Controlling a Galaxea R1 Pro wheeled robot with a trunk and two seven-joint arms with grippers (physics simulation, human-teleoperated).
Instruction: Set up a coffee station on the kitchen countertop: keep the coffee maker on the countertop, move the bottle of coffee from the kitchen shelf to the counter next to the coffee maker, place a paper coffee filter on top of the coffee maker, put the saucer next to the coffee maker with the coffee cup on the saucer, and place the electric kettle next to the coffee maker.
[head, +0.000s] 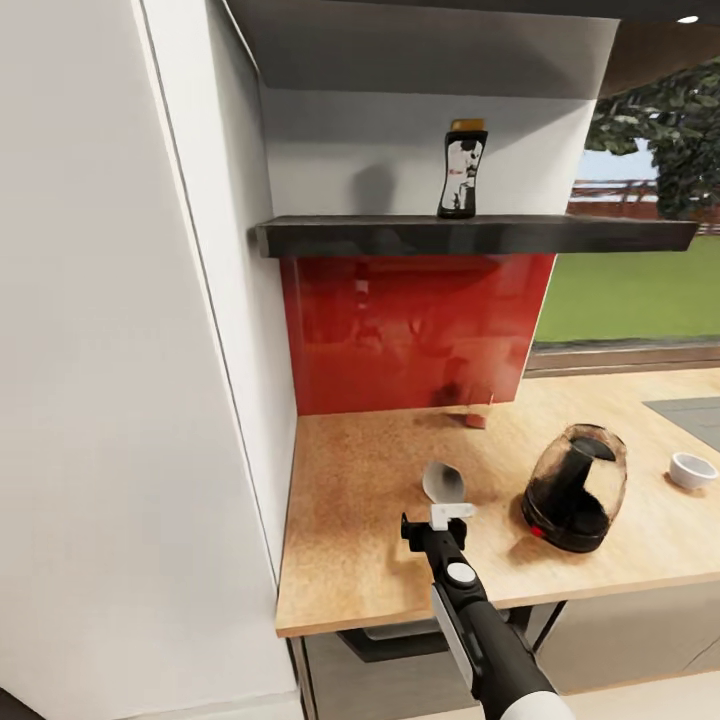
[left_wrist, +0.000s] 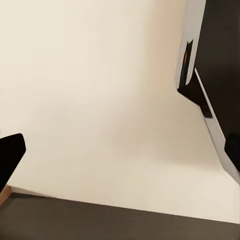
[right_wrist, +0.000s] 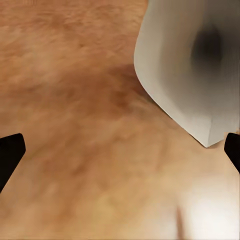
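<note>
The right claw (head: 447, 517) hangs low over the speckled wood-tone counter (head: 360, 520), its two dark fingertips (right_wrist: 10, 152) spread wide with nothing pinched. Just ahead of it lies one pale grey paper cone (head: 443, 483), smooth and hollow, its mouth dark inside. To the claw's right stands one rounded, smoky see-through electric kettle (head: 575, 488) with a black handle and a red button at its base. Farther right sits one small white round cup (head: 692, 469). High above and beyond the claw, one dark bottle of coffee (head: 462, 168) with a yellowish cap stands upright on the dark shelf (head: 560, 233), over a glossy red backsplash (head: 410, 325). The left claw (left_wrist: 120, 150) faces a plain cream surface, spread apart.
</note>
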